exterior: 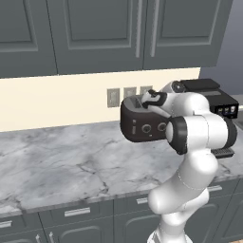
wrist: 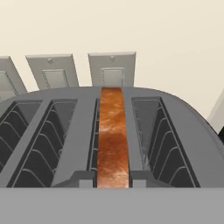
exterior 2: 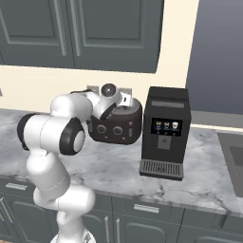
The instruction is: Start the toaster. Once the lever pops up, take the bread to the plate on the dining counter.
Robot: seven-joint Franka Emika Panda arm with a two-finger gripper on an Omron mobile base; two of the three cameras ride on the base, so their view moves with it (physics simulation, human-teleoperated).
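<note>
Kitchen setting: grey-veined marble counter (exterior: 57,161) under dark grey wall cabinets, cream backsplash with a row of pale switch plates (wrist: 111,70) behind the appliances.

The toaster (exterior 2: 116,124) — squat, black, rounded — sits at the back of the counter, two round knobs on its front face. Just to its side stands a taller black boxy machine (exterior 2: 166,130) with small lit buttons; these are too small to read. No brand, label or legible writing anywhere.

The gripper (exterior: 153,98) hangs over the toaster's top. Its fingers are apart, one on each side of the bread; whether they pinch the slice cannot be told from these views.

The bread (wrist: 113,135) stands on edge in the third of four slots, browned top crust exposed between the slot guides.

Handling judgement: toast is light, stiff but brittle, with a dry crumbly surface — a hard squeeze would likely crack it. Best hold appears to be across the two flat faces at the top edge, then a straight lift along the slot so it does not catch on the wire guides.
</note>
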